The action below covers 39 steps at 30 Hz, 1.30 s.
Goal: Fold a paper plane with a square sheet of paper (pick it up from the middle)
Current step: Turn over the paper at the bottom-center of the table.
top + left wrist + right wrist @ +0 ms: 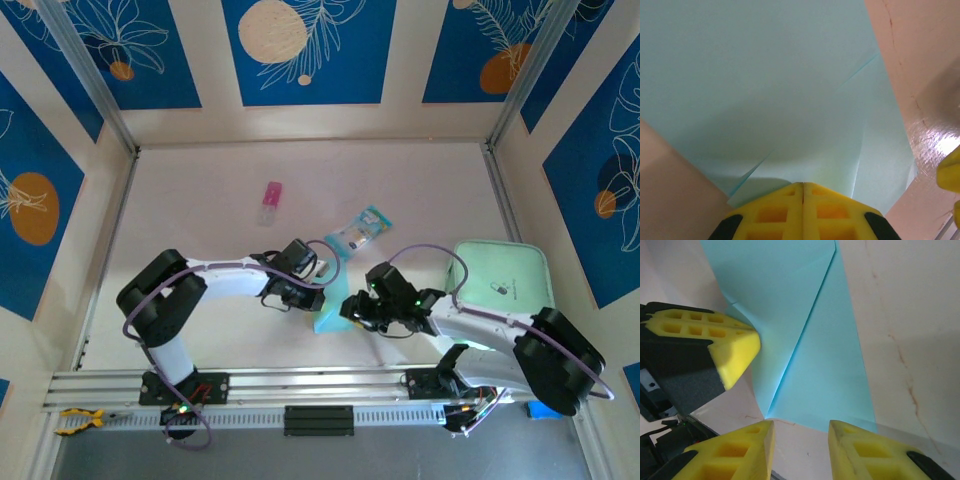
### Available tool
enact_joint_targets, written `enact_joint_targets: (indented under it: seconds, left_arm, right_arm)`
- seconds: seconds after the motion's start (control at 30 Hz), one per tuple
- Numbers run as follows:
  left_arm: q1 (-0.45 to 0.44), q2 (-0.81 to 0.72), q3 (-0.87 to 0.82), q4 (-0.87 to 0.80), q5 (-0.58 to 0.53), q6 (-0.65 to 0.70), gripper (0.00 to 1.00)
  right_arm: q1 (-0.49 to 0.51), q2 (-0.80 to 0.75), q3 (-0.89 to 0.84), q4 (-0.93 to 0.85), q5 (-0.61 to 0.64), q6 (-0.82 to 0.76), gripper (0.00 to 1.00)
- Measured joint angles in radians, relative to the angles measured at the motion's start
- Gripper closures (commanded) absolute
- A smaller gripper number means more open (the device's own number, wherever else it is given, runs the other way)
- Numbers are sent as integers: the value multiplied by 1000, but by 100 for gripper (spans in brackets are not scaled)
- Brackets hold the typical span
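The square sheet of paper is light blue, folded narrow with diagonal creases, and lies mid-table between the two arms. My left gripper is shut on its left edge. Its yellow fingertips are pressed together, with the paper spreading out just beyond them. That edge curves up off the table toward the left gripper's finger. My right gripper is open at the paper's near edge, with bare table between its fingers. A paper plane is out of view.
A teal-and-clear packet lies just behind the paper. A small pink item sits further back left. A mint-green tray is at the right. The metal rail runs along the near edge.
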Motion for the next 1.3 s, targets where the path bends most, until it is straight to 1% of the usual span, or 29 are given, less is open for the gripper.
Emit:
enact_joint_targets:
  seconds: [0.33, 0.53, 0.7, 0.83, 1.07, 1.3]
  left_arm:
    - [0, -1, -4, 10, 3, 0, 95]
    - [0, -2, -9, 18, 6, 0, 95]
    - [0, -10, -19, 29, 6, 0, 95]
    - [0, -12, -23, 32, 6, 0, 96]
    - [0, -13, -24, 34, 6, 0, 96]
    - [0, -15, -30, 40, 6, 0, 96]
  right_arm:
    - [16, 61, 15, -44, 19, 25, 64]
    - [19, 114, 31, -3, 12, 26, 63]
    - [16, 137, 32, 69, 7, 32, 54]
    - [-11, 145, 32, 118, -10, 30, 51]
    - [-76, 203, 60, 174, -60, -11, 50]
    - [-113, 230, 87, 203, -97, -40, 50]
